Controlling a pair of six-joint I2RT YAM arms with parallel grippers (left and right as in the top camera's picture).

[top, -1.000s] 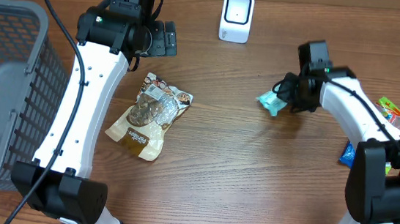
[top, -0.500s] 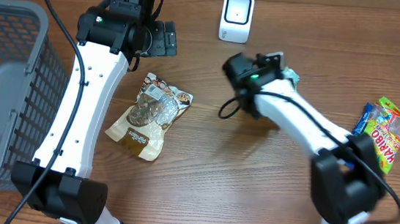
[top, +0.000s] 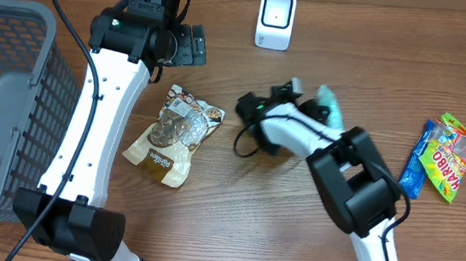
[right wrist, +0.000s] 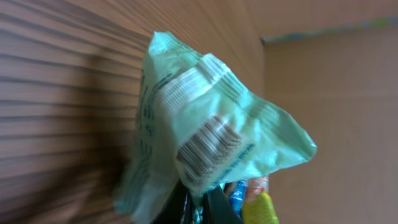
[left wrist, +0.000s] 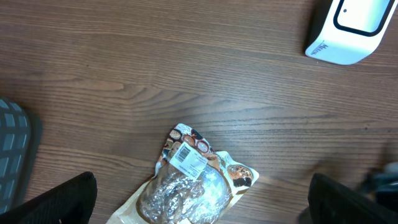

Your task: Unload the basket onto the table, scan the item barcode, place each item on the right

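On the brown wooden table [top: 232, 225], the right gripper [top: 315, 105] is clamped on a pale green packet [right wrist: 205, 143], barcode facing its wrist camera, near the white scanner [top: 275, 20], while the left gripper [top: 191, 45] gapes wide above a snack bag [top: 173, 133].

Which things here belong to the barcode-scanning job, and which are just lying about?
In the job:
green packet, barcode showing, pinched in the right gripper
white scanner at the table's far edge

Lying about:
brown snack bag
colourful candy bag
blue packet beside it
grey basket
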